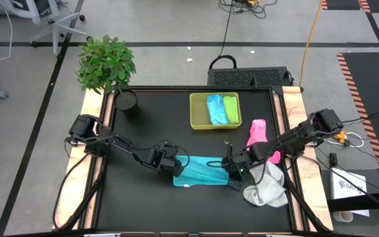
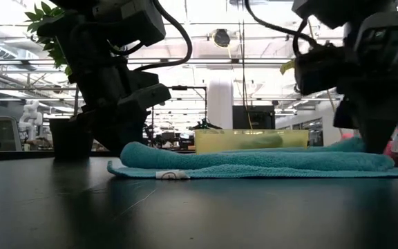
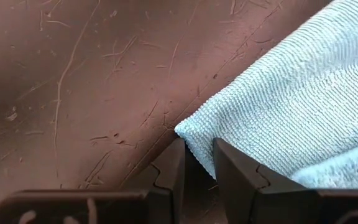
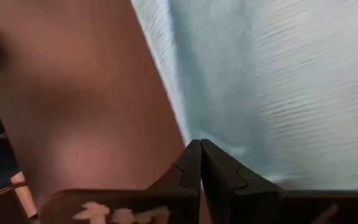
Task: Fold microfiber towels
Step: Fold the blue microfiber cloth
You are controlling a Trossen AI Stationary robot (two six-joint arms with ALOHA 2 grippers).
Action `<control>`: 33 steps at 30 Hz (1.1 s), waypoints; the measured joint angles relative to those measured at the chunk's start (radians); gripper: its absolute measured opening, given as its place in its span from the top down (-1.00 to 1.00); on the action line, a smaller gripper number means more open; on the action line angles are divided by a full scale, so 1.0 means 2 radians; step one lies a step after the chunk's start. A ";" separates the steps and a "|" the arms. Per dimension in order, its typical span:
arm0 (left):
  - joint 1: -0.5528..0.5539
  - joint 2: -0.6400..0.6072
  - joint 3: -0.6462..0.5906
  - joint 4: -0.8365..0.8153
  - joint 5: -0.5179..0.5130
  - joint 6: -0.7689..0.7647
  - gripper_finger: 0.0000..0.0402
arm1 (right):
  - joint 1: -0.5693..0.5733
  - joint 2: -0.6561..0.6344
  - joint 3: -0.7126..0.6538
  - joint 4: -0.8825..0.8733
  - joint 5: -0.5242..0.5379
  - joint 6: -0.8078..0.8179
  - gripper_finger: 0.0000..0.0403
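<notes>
A potted plant [image 1: 106, 64] and yellow-green tray [image 1: 199, 112] sit on the table [image 1: 143, 204].

Two towels [image 1: 222, 109] lie in the tray [image 1: 197, 113]; another towel [image 1: 199, 172] lies between both grippers.

Teal ribbed microfiber towel [image 1: 199, 171] on matte black table [image 1: 150, 131]. Pink cloth towel [image 1: 258, 131] and white crumpled towel [image 1: 267, 185] alongside. Light blue towel [image 1: 216, 109] and lime green towel [image 1: 231, 108] inside translucent yellow-green plastic tray [image 1: 199, 112]. Dark fingers [image 3: 166, 180] throughout. Green leafy plant [image 1: 105, 62] in black pot [image 1: 127, 101].
</notes>
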 joint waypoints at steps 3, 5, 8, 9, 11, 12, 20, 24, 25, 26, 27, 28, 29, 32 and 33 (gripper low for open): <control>0.000 0.000 0.000 0.000 0.000 0.001 0.56 | 0.008 -0.013 0.000 -0.003 -0.009 0.018 1.00; 0.000 0.000 0.000 0.000 0.000 0.001 0.56 | 0.012 -0.024 0.000 -0.009 -0.019 0.029 1.00; 0.000 0.000 0.000 0.000 0.000 0.001 0.56 | 0.017 -0.046 0.000 -0.007 -0.024 0.045 1.00; 0.000 0.000 0.000 0.000 0.000 0.000 0.56 | 0.018 -0.053 0.000 -0.008 -0.024 0.049 1.00; 0.000 0.000 0.000 0.000 0.000 0.000 0.56 | 0.019 -0.064 0.000 -0.008 -0.020 0.057 1.00; 0.000 0.000 0.000 0.000 0.000 0.000 0.56 | 0.020 -0.069 0.000 -0.010 -0.010 0.057 1.00; 0.000 0.000 0.000 0.001 0.000 -0.001 0.56 | 0.002 -0.067 0.001 -0.020 0.083 0.012 1.00; 0.000 0.000 0.000 0.001 0.000 -0.001 0.56 | 0.004 -0.051 0.000 -0.017 0.080 0.006 1.00; 0.000 0.000 0.000 0.001 0.000 -0.001 0.56 | 0.006 -0.045 0.000 -0.018 0.078 0.005 1.00; 0.000 0.000 0.000 0.001 0.000 -0.001 0.56 | 0.007 -0.040 0.000 -0.019 0.073 0.005 1.00; 0.000 0.000 0.000 0.001 0.000 -0.001 0.56 | 0.009 -0.034 0.000 -0.018 0.068 0.006 1.00; 0.000 0.000 0.000 0.001 0.000 -0.001 0.56 | 0.011 -0.029 0.000 -0.018 0.065 0.010 1.00; 0.000 0.000 0.000 0.001 0.000 -0.001 0.56 | 0.014 -0.024 0.000 -0.019 0.058 0.013 1.00; 0.000 0.000 0.000 0.001 0.000 -0.001 0.56 | 0.025 -0.018 0.000 -0.017 0.035 0.024 1.00; 0.000 0.000 0.000 0.001 0.000 -0.001 0.56 | 0.027 -0.018 0.000 -0.018 0.026 0.029 1.00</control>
